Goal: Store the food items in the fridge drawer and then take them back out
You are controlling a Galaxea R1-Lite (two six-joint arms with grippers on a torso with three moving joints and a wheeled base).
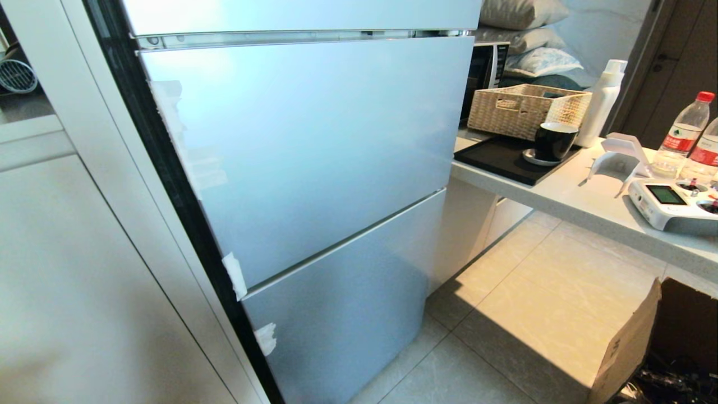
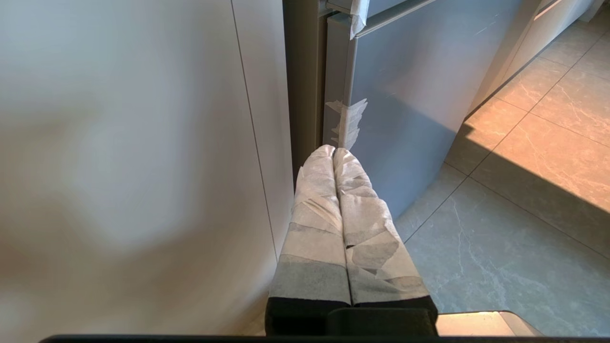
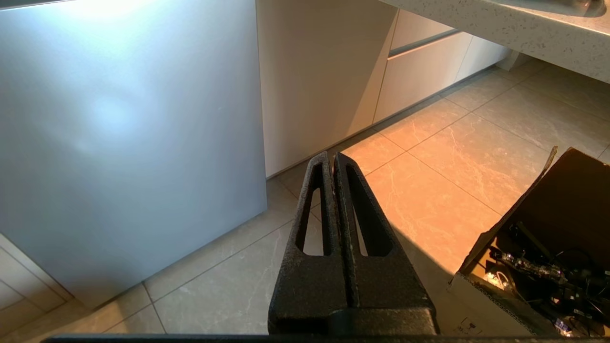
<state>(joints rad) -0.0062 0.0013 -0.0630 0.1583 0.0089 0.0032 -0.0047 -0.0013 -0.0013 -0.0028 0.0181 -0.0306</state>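
Fridge doors (image 1: pixel 314 146): smooth, glossy, silver-blue finish.
Floor (image 1: pixel 538 303): smooth stone-like tiles.
Basket (image 1: pixel 527 109): rough woven fibre.
Box (image 3: pixel 548 238): matt cardboard.
Left gripper (image 2: pixel 333 151): fingers wrapped in wrinkled whitish tape.
Right gripper (image 3: pixel 332 156): matt black plastic.

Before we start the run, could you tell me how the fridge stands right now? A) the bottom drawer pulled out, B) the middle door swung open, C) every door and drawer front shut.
C: in the head view the fridge shows only flat, closed fronts, with no drawer pulled out.
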